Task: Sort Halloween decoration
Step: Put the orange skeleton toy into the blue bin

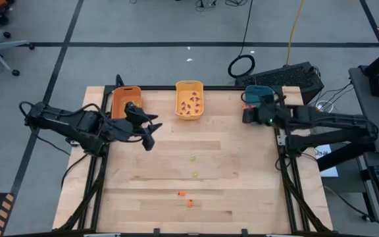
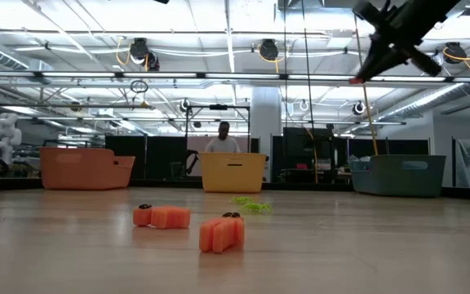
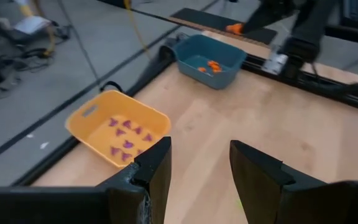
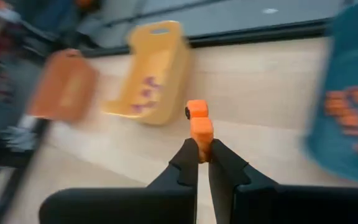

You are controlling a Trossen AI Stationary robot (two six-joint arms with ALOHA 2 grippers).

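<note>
The wooden tabletop (image 1: 242, 184) is carrying three bins along its far edge; the orange bin (image 1: 125, 101) is sitting right under the left end effector (image 1: 149, 131), whose fingers (image 3: 156, 167) are standing partly open with nothing between them; the yellow bin (image 1: 189, 99), holding purple trinkets (image 3: 127, 135), is lying off to that end effector's inner side; the teal bin (image 1: 258, 95), with orange trinkets (image 3: 211, 65) inside, is sitting just beside the right end effector (image 1: 247, 115); that one is pinching an orange trinket (image 4: 199, 124) tight at its fingertips, raised above the tabletop; two loose orange pieces (image 2: 194, 224) are lying at the near middle of the boards, well apart from both end effectors; light green pieces (image 1: 193, 166) are lying between them and the bins.
</note>
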